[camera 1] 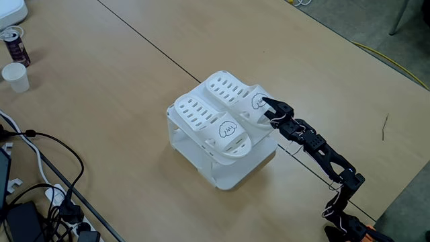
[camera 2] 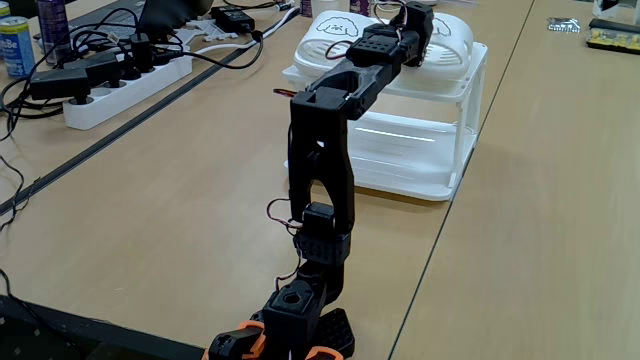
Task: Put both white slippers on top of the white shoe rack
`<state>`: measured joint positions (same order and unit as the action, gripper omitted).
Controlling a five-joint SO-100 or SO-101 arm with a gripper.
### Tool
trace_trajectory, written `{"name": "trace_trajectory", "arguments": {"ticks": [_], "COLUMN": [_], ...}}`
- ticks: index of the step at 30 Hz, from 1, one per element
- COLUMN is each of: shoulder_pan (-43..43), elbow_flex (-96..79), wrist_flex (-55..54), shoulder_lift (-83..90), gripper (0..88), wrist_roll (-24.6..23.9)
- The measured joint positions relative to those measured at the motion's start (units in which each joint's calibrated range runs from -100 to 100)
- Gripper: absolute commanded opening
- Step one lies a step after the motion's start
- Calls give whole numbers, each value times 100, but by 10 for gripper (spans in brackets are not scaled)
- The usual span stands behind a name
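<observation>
Two white slippers lie side by side on the flat top of the white shoe rack (camera 1: 235,171), toes toward the arm. The left slipper (camera 1: 208,121) lies apart from the gripper. My black gripper (camera 1: 269,111) reaches in from the lower right to the right slipper (camera 1: 235,91). One finger lies over its strap by the drawn face, the other sits lower at the toe opening. Whether they press the strap is unclear. In a fixed view from behind the arm, the gripper (camera 2: 412,22) sits over the slippers (camera 2: 452,35) on the shoe rack (camera 2: 420,160).
A drink can (camera 1: 15,44) and a paper cup (camera 1: 16,76) stand at the far left. Cables (camera 1: 40,195) and a power strip (camera 2: 120,85) crowd the table's left edge. The arm's base (camera 2: 300,320) stands at the table edge near the rack.
</observation>
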<state>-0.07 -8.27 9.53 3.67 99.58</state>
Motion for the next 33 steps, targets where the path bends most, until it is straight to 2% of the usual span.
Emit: {"name": "trace_trajectory", "arguments": {"ticks": [15, 19, 33], "shoulder_pan": [262, 225, 262], "elbow_flex": [0, 0, -126], "wrist_flex": [0, 0, 0], "shoulder_lift": [0, 0, 0], "gripper": [150, 0, 7], "wrist_roll": [0, 0, 0]}}
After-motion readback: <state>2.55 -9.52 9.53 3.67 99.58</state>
